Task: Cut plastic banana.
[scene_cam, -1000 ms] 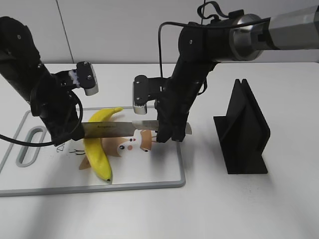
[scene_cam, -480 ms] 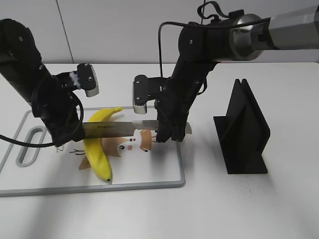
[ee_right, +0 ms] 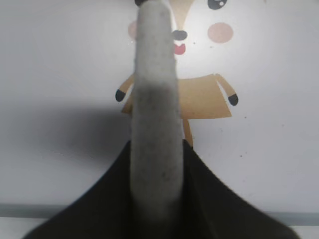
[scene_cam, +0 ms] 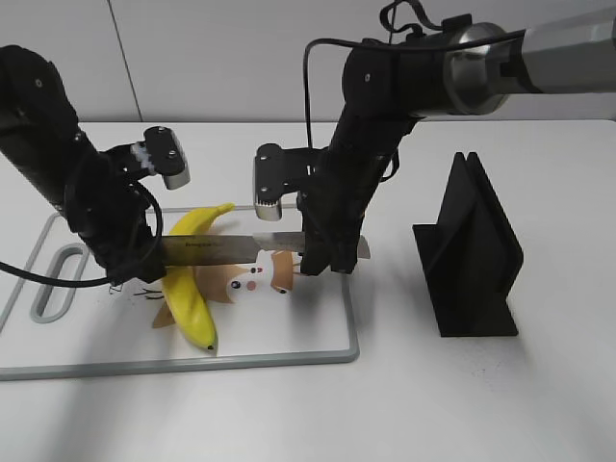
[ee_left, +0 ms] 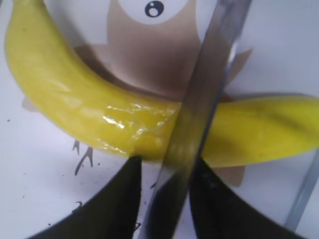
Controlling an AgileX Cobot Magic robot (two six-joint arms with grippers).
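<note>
Exterior view, knife (scene_cam: 226, 249) ends near both grippers, across plastic banana (scene_cam: 188, 289)

White cutting board (scene_cam: 289, 348) with a grey rim, lying flat on a white table (scene_cam: 481, 404); an oval grey handle slot (scene_cam: 60, 281) at its left end. Printed on the board, a cartoon animal (ee_right: 197, 74) in tan and brown with round dark eyes, pink cheeks and a small red mouth. Well to the right of the board, standing upright on the table, a black wedge-shaped stand (scene_cam: 472, 252) with a narrow slot along its top.
</note>
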